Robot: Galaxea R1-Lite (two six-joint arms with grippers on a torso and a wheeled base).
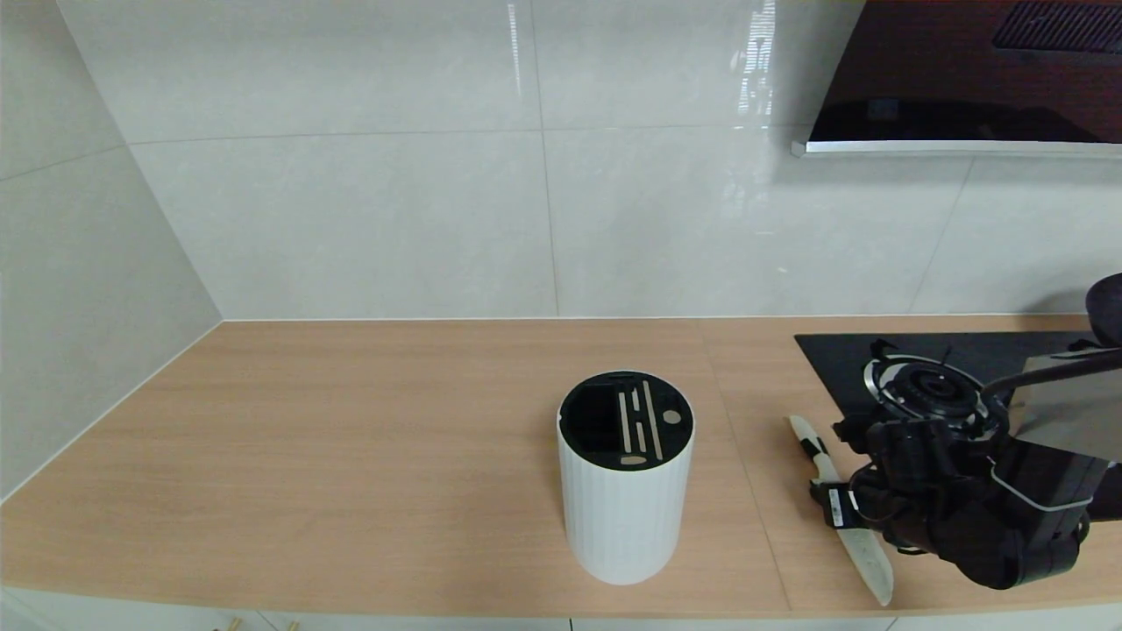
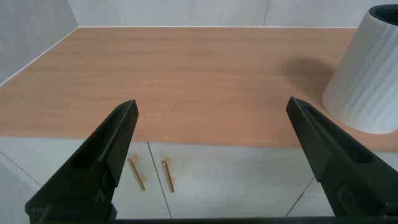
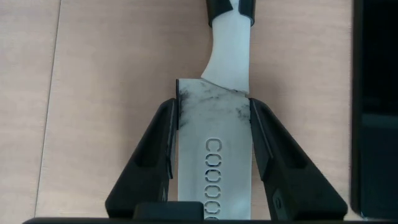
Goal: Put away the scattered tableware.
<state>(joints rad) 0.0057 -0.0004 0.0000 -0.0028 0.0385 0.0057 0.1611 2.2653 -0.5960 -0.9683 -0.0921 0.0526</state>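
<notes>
In the head view the knife [image 1: 868,554] lies lower right on the worktop [image 1: 351,438], right of the white holder [image 1: 624,499], under my right tool [image 1: 843,504]; the left wrist view shows my left tool [image 2: 211,109] spread wide near the holder; the right wrist view shows my right tool's fingers [image 3: 163,143] gripping the blade's edges.

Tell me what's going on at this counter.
The right gripper is down on a knife that lies on the wooden counter beside the stove burner. Its fingers are pressed to either side of the blade, near the handle. The white knife holder stands upright to the left of it, with nothing sticking out. The left gripper hangs open in front of the counter's edge, holding nothing.
</notes>
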